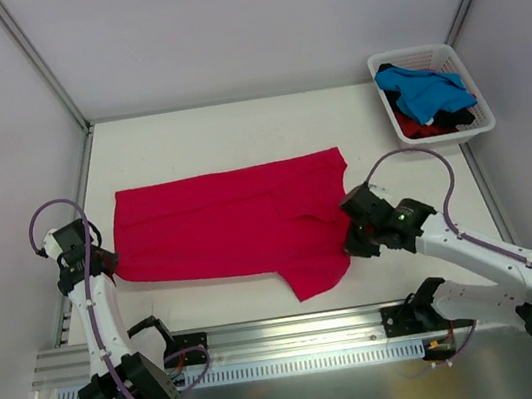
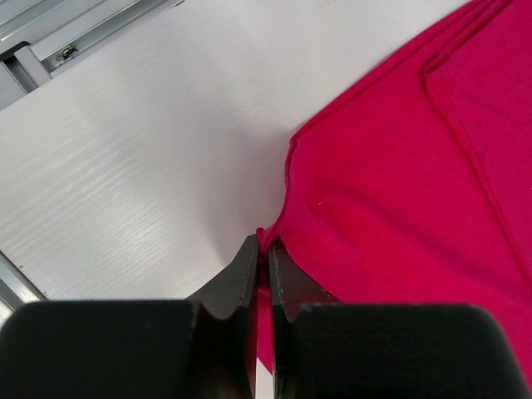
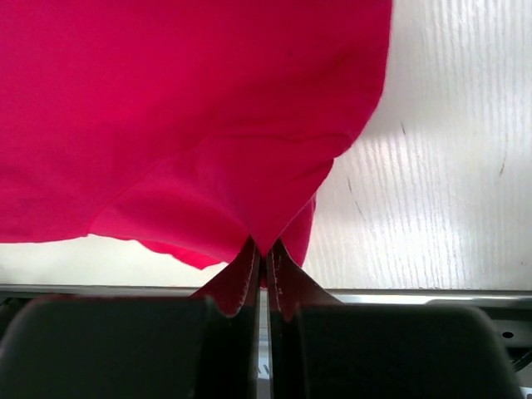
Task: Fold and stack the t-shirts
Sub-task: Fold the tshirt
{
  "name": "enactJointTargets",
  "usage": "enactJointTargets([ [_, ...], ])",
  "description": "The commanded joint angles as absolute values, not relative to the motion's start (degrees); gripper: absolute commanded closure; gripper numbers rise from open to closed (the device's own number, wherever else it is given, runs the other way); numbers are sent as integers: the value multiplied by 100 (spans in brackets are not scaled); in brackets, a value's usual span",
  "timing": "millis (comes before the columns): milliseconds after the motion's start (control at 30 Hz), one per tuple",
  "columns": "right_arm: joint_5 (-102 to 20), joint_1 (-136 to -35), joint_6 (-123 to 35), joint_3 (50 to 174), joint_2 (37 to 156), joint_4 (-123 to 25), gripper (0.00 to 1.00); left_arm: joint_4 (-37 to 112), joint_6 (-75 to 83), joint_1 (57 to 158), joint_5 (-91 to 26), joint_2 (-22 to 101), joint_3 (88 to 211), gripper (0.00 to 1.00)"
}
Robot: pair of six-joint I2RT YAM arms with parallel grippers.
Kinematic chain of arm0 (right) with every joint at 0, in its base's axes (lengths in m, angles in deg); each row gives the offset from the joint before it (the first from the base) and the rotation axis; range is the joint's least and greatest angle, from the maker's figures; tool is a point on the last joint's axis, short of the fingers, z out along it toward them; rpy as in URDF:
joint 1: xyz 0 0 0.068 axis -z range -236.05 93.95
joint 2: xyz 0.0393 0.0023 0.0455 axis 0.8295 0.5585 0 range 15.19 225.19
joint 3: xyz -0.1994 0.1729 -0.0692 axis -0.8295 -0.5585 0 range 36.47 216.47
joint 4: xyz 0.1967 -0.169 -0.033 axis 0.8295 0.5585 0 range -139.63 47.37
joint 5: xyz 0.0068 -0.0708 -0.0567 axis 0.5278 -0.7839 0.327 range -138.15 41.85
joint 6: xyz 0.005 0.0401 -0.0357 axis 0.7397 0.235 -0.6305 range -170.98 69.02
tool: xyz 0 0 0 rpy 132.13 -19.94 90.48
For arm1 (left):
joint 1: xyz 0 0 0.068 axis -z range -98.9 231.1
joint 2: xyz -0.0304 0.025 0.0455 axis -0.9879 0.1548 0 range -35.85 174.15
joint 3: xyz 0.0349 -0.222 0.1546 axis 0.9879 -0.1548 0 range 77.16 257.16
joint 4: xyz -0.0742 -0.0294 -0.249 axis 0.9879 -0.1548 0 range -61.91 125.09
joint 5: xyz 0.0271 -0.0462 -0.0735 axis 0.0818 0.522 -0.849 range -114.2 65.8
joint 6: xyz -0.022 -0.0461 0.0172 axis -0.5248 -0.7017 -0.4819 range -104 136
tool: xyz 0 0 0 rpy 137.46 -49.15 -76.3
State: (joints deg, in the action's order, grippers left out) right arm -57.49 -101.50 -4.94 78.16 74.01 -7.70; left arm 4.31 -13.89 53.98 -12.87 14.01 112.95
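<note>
T-shirt [image 1: 234, 220] pinched by left fingers [image 2: 239, 287] and right fingers [image 3: 288, 291], wrists low.

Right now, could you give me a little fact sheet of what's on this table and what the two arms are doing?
Red shirt: spread flat across the table, one sleeve pointing toward the arms
Left jaws: shut on the shirt's left edge
Right jaws: shut on its right edge, beside the sleeve
Basket: far right corner, holding a blue shirt on top of dark and red cloth
Folded stack: none in view
</note>
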Motion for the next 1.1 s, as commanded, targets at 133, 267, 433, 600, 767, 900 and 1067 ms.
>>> enactJointTargets([
  [133, -5219, -9868, -1143, 8577, 7995, -902, 100, 205, -1212, 5341, -1188, 1266, 11460, 100],
  [267, -5166, -9833, -1099, 8753, 8233, -1043, 100, 90, -1484, 5341, -1391, 1135, 11346, 100],
  [433, -5123, -9535, -1169, 8789, 8295, -1210, 100, 46, -1740, 5332, -1119, 976, 11223, 100],
  [600, -5052, -9139, -1222, 8832, 8251, -1395, 100, -24, -2117, 5332, -1005, 967, 11083, 100],
  [767, -4990, -8849, -1328, 8868, 8330, -1421, 100, -33, -2294, 5341, -803, 1029, 11021, 100],
  [900, -4938, -8717, -1407, 8728, 8286, -1473, 100, -33, -2267, 5332, -575, 1160, 11126, 100],
  [1067, -4876, -8620, -1521, 8630, 8260, -1570, 100, -33, -2197, 5332, -530, 1310, 11337, 100],
])
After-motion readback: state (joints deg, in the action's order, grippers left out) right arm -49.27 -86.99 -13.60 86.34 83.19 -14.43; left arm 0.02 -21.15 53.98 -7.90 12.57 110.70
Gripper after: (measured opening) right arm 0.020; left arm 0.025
